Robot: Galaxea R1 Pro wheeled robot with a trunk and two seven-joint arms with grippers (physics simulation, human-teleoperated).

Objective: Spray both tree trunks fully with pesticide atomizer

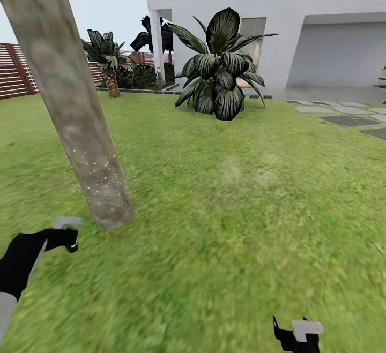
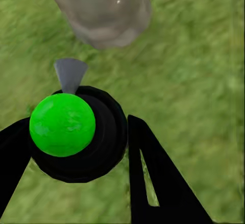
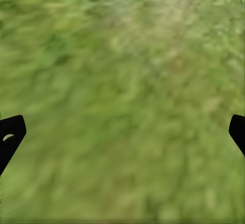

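Observation:
A thick, mottled grey-tan tree trunk leans up from the lawn at the left; white specks dot its lowest part. Just short of its base, my left gripper is shut on the pesticide atomizer. In the left wrist view the atomizer is a dark round body with a bright green cap. Its grey nozzle points at the trunk's foot, and black fingers stand on either side of it. My right gripper hangs open low over bare grass, its fingertips far apart.
A bushy dark-leaved shrub stands mid-lawn ahead, with a short palm and a slatted fence behind at the left. A white house and paving stones lie at the back right. Open grass spreads to the right.

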